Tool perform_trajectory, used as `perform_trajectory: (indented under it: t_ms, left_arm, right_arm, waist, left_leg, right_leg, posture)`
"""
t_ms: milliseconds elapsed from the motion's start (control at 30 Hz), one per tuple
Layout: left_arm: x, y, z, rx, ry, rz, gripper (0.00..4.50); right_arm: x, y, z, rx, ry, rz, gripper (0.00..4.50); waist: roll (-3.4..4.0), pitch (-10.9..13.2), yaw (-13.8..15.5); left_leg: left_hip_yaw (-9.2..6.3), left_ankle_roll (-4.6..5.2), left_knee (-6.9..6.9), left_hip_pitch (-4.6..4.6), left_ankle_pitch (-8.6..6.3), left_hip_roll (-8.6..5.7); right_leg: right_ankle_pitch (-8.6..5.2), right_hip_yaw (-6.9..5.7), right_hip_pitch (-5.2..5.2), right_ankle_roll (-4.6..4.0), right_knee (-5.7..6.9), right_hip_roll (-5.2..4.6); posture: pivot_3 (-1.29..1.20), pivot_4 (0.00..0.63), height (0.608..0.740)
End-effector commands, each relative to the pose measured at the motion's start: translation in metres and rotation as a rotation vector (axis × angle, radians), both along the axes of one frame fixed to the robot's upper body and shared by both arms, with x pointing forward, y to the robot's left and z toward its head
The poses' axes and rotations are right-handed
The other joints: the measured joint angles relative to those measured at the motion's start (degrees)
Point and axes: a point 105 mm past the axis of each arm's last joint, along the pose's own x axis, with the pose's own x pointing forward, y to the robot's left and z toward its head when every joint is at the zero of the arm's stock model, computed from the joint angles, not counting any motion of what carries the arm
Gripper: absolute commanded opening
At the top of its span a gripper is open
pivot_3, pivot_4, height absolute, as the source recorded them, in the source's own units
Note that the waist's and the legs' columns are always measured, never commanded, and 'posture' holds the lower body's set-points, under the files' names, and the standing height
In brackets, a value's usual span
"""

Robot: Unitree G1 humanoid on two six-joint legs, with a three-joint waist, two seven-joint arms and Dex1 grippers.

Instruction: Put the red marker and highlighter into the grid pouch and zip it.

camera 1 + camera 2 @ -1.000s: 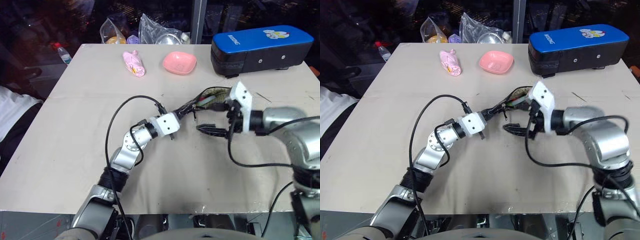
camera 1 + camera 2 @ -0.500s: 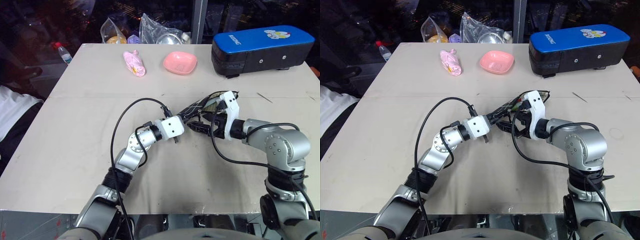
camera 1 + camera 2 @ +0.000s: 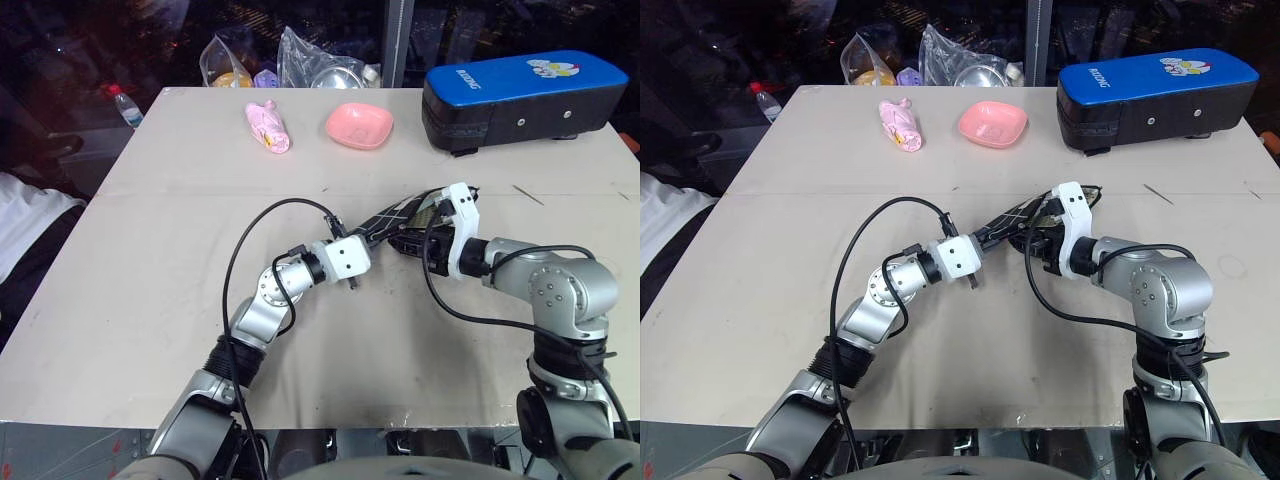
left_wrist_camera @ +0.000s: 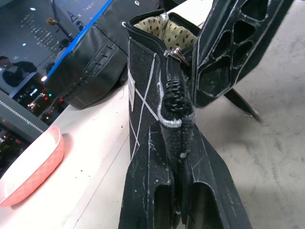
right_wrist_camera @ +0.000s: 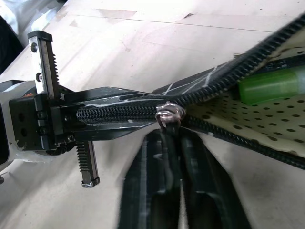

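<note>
The grid pouch (image 3: pixel 400 214) lies on its edge at the table's middle, its mouth partly unzipped. Its dotted lining shows in the right wrist view. The green highlighter (image 5: pixel 271 84) lies inside the open mouth. The red marker is hidden. My left gripper (image 3: pixel 376 238) is shut on the pouch's closed end (image 4: pixel 143 95), one finger on each side of the zipper seam. My right gripper (image 5: pixel 167 136) is shut on the pull just under the metal zipper slider (image 5: pixel 169 113). In the eye views my right gripper (image 3: pixel 410 243) meets the pouch from the right, close to the left one.
A big black case with a blue top (image 3: pixel 520 95) stands at the back right. A pink bowl (image 3: pixel 358 125) and a pink packet (image 3: pixel 268 127) lie at the back middle. Plastic bags (image 3: pixel 320 62) and a bottle (image 3: pixel 125 105) sit past the far edge.
My right gripper came in from the right to the pouch, rolled, and shut at the zipper slider. The left gripper kept its hold and place.
</note>
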Motion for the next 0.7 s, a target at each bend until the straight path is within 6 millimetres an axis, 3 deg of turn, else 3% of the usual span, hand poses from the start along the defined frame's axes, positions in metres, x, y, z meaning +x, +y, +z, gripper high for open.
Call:
perform_trajectory:
  t_ms: [33,267,700]
  left_arm:
    - [-0.003,0.001,0.006,-0.019,-0.035,-0.011,0.00]
    - [-0.002,0.004,0.004,-0.014,-0.041,-0.004,0.00]
    - [0.001,0.009,0.002,-0.016,-0.047,0.015,0.00]
  right_arm:
    - [0.004,-0.009,0.015,0.017,-0.063,-0.030,0.04]
    - [0.013,-0.033,0.016,-0.015,-0.072,-0.101,0.04]
    - [0.042,-0.107,0.035,-0.095,-0.143,-0.329,0.04]
  waist:
    - [0.00,0.0,0.0]
    - [0.00,0.0,0.0]
    - [0.00,0.0,0.0]
  left_leg:
    - [0.00,0.00,0.00,0.00,0.00,0.00]
    - [0.00,0.06,0.00,0.00,-0.03,0.00]
    - [0.03,0.20,-0.01,0.00,-0.12,0.00]
  right_leg:
    - [0.00,0.00,0.00,0.00,0.00,0.00]
    - [0.00,0.00,0.00,0.00,0.00,0.00]
    - [0.00,0.01,-0.01,0.00,-0.04,-0.01]
  posture:
    - [0.00,0.150,0.740]
    - [0.00,0.150,0.740]
    - [0.00,0.150,0.740]
